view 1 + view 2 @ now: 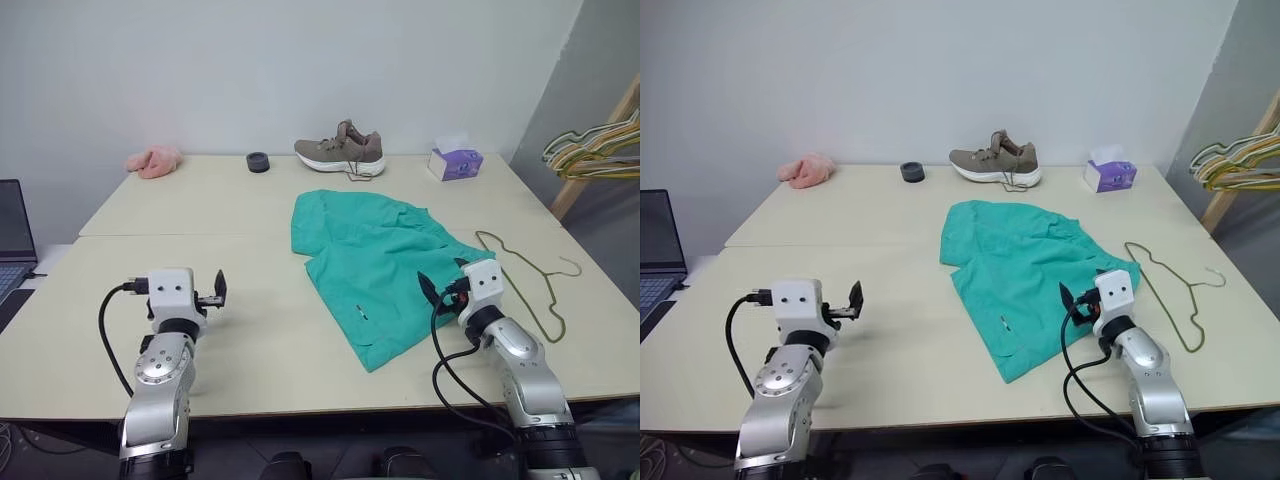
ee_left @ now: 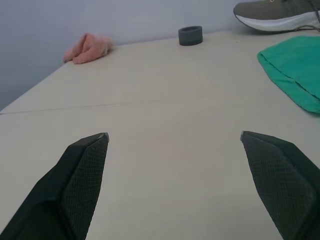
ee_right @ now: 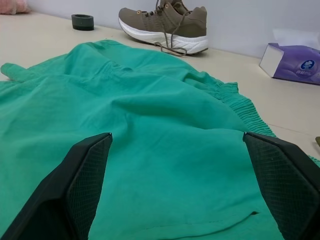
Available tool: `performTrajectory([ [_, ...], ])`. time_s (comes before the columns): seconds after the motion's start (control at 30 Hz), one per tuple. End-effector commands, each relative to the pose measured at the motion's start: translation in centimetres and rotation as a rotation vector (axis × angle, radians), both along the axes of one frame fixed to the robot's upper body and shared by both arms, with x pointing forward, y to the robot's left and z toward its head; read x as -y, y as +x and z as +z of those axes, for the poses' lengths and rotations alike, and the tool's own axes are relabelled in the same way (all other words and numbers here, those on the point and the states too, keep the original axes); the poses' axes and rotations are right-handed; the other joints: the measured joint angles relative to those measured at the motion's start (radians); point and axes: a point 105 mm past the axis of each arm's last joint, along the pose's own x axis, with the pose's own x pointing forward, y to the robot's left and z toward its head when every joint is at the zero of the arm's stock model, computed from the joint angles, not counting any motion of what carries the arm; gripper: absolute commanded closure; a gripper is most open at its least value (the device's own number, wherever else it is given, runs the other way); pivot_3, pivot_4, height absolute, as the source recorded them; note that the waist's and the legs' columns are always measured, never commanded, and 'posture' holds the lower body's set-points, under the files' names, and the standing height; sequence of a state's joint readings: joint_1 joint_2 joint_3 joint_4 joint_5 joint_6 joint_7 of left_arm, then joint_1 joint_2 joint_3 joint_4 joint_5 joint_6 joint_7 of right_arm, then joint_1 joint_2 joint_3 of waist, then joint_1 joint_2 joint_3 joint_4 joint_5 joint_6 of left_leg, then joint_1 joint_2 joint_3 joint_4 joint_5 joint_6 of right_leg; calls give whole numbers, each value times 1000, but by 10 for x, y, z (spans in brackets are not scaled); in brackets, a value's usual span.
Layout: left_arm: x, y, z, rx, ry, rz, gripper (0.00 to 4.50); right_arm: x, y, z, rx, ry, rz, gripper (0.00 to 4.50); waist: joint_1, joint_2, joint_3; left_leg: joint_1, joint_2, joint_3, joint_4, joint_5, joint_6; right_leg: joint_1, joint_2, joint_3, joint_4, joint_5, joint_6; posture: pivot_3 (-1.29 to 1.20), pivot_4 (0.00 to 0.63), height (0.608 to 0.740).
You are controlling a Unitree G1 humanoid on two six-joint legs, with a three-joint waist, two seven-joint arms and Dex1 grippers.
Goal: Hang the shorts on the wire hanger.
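Both end effectors wide and empty, right end effector over the shorts, left end effector over bare table

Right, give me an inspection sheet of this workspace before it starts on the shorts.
Surface: pale table, seam running across it.
Job's things: shorts lie crumpled flat mid-table; wire hanger lies flat beside them, on the robot's right.
Clutter: shoe, tissue box, dark ring, pink cloth along the far edge.
Grippers: left gripper open over bare table; right gripper open over the shorts; both hold nothing.
Cables: black cable loops from each wrist.
Surroundings: laptop, bunched hangers.
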State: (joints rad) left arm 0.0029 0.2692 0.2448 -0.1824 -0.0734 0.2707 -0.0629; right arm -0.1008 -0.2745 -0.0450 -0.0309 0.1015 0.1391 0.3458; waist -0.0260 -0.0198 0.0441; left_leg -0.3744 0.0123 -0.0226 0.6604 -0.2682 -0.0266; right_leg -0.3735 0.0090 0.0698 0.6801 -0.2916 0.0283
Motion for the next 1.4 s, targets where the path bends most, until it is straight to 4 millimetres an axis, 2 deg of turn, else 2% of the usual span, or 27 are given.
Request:
performTrajectory([
  [0.03,0,1,18,67,42,-25,18,1,4,17,69,-4,3,0,0,0,0,0,0,0,0,0,0,0,0,0,0,0,0,41,0,740],
  [0.4,4,2,15,44,63,-50,18,-2,2,16,72,-16,24,0,-1,0,0,0,0,0,0,0,0,0,0,0,0,0,0,36,0,740],
  [0.63,11,3,19,69,51,-94,18,1,3,18,85,-41,35,0,-1,0,0,0,0,0,0,0,0,0,0,0,0,0,0,33,0,740],
  [1.03,12,3,21,82,53,-93,18,-1,0,15,59,-39,68,0,-1,0,0,0,0,0,0,0,0,0,0,0,0,0,0,24,0,740],
  [1.1,19,3,23,96,46,-138,18,-2,-2,15,53,-51,104,0,-1,0,0,0,0,0,0,0,0,0,0,0,0,0,0,16,0,740],
  [1.2,42,-2,24,100,5,-313,18,-1,-9,18,64,-130,193,0,-3,0,0,0,0,1,0,0,0,0,0,1,0,0,0,1,0,740],
  [1.3,71,-8,13,19,9,-537,18,6,-21,17,43,-247,312,0,-2,0,0,0,-1,1,0,0,0,0,0,1,-1,0,0,-13,0,740],
  [1.4,87,-11,14,-16,13,-683,18,20,-32,13,6,-380,403,0,-6,1,0,0,0,1,0,0,0,0,0,0,-1,-1,-1,-35,0,740],
])
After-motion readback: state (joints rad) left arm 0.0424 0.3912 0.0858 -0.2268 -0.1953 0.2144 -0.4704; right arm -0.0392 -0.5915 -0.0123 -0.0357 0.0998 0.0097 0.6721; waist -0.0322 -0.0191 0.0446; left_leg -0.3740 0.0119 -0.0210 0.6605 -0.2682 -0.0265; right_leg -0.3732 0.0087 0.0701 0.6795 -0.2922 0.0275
